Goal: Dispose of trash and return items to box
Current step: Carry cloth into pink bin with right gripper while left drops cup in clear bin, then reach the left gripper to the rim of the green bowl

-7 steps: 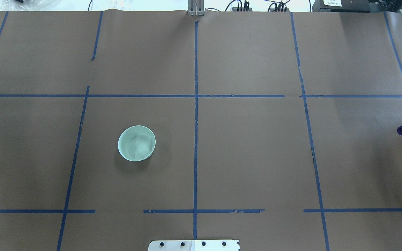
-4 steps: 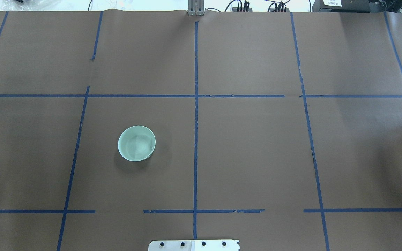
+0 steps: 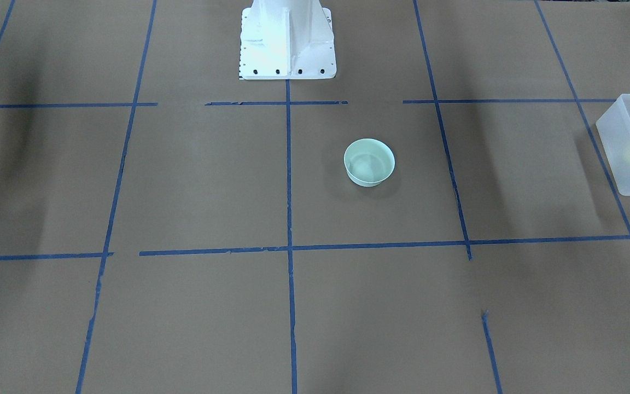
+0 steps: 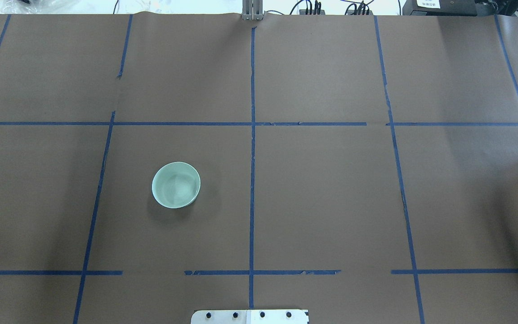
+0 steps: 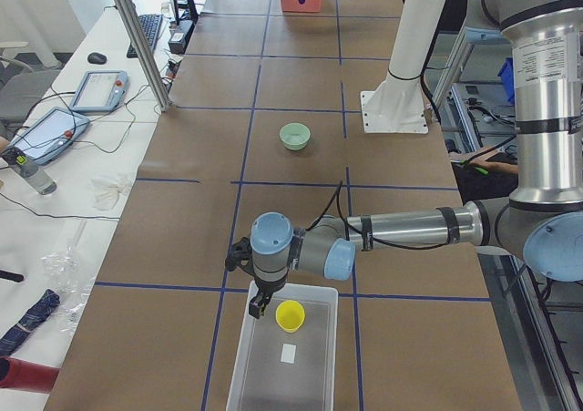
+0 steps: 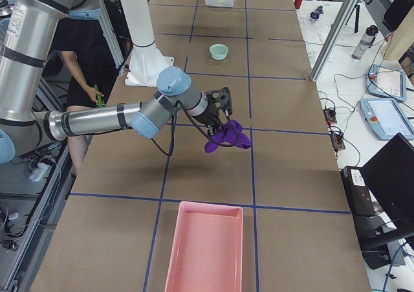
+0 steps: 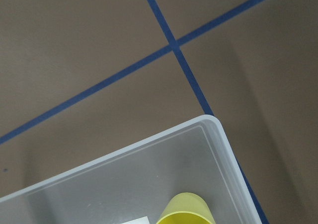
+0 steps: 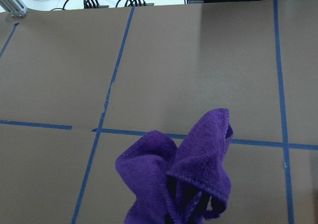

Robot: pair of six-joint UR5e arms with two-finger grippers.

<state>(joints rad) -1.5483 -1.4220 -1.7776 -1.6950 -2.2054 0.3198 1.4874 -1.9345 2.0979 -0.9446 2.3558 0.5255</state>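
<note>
The yellow cup [image 5: 290, 315] sits inside the box [image 5: 273, 379], in the end of it that faces the pale green bowl [image 4: 176, 185]. I cannot make out whether the cup stands straight or leans. The left gripper [image 5: 261, 307] hangs over that same bowl-ward end of the box, above a corner, with the cup just beside it and lower down. It shows only in the view from the table's end, so I cannot tell whether its fingers are spread or pressed together. Its wrist camera looks down on the rounded corner of the frosted wall, with the cup's yellow top at the bottom edge of the picture. A small white label [image 5: 289, 353] shows in the box just past the cup, on the side away from the bowl. The bowl stands mouth up on the brown paper, well apart from the box (the box is off toward the robot's left end of the table). Far on the bowl's other side, the right gripper [image 6: 224, 120] pinches the purple cloth [image 6: 226, 138], which droops from its fingers in folds above the paper. Farther still from the bowl, a pink tray [image 6: 204, 250] lies near that end of the table, apart from the cloth.
</note>
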